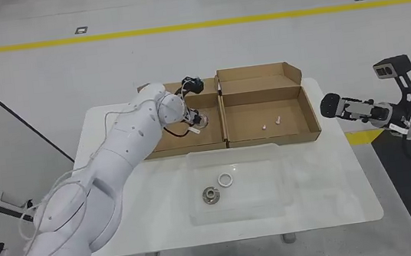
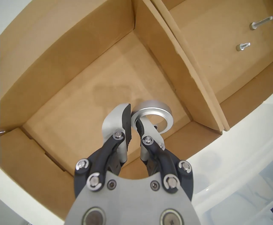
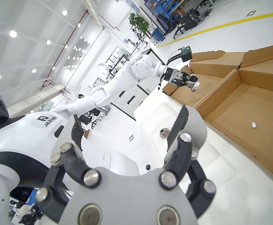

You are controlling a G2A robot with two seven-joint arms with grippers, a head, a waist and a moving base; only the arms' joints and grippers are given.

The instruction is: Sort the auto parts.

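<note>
- Left wrist view: my left gripper (image 2: 132,116) is clamped on the metal ring (image 2: 152,106), one finger outside its wall and one through its hole. Pinching the rim this way keeps the ring level, so I expect it to fall flat when released.
- The ring hangs inside the left cardboard box (image 2: 70,102), above the floor and near the corner by the dividing wall (image 2: 162,64). I judge it is placed here for release, this box being the one for rings.
- Past that wall, the right cardboard box (image 2: 213,64) holds two small metal pins (image 2: 243,46), lying apart from each other. The kinds are kept in separate boxes.
- Edges: the dividing wall stands just beside the ring, and the box's front wall lies close under my fingers. Open room lies toward the box's middle and straight up, so I would withdraw upward.
- Top view: the clear tray (image 1: 270,151) sits in front of both boxes on the table (image 1: 336,181). It carries a white ring (image 1: 227,180) and a flanged hub (image 1: 211,196), neither yet sorted.
- My right gripper (image 1: 332,105) has its fingers spread apart and holds nothing. It sits out at the table's right side, apart from tray and boxes, which leaves the left arm free passage.
</note>
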